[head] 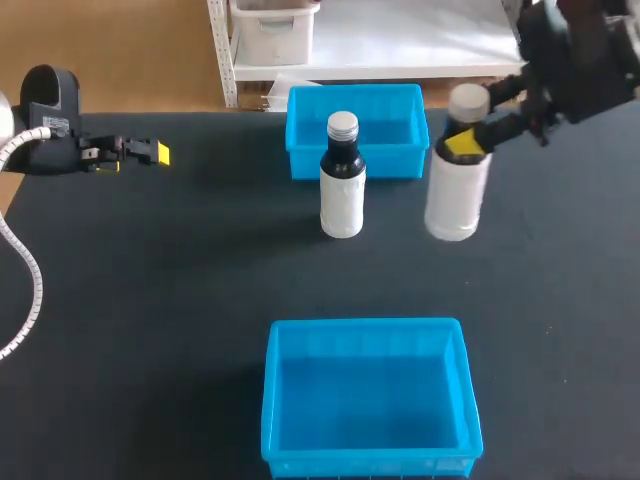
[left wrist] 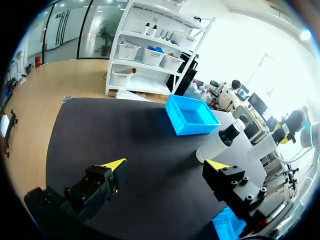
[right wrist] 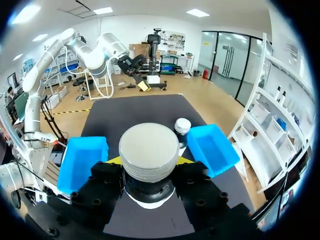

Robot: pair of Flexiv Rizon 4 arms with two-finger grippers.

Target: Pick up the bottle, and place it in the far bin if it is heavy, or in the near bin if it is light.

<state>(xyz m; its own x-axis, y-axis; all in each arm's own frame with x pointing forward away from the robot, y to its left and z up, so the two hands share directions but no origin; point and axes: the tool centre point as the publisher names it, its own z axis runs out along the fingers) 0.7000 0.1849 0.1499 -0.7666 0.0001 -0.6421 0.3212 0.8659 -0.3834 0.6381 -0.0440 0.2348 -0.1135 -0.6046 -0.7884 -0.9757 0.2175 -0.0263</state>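
From the head view, the right gripper (head: 463,143) was clamped on the neck of a white bottle (head: 457,195) with a grey cap. The bottle hung upright below the fingers, and I could not tell whether its base touched the black table (head: 150,300). A second bottle (head: 342,185) with a dark neck stood beside the gripper. The far bin (head: 355,130) was just behind that bottle, and the near bin (head: 368,400) was well apart from the gripper. The left gripper (head: 150,152) was far off to the side.

In the left wrist view, the left gripper (left wrist: 166,165) was spread wide and held nothing. The far bin (left wrist: 192,116) and the second bottle (left wrist: 220,142) lay ahead of it.

In the right wrist view, the bottle (right wrist: 149,150) sat gripped between the right gripper's (right wrist: 149,165) fingers. The second bottle (right wrist: 182,126) stood just ahead, with a bin on either side.
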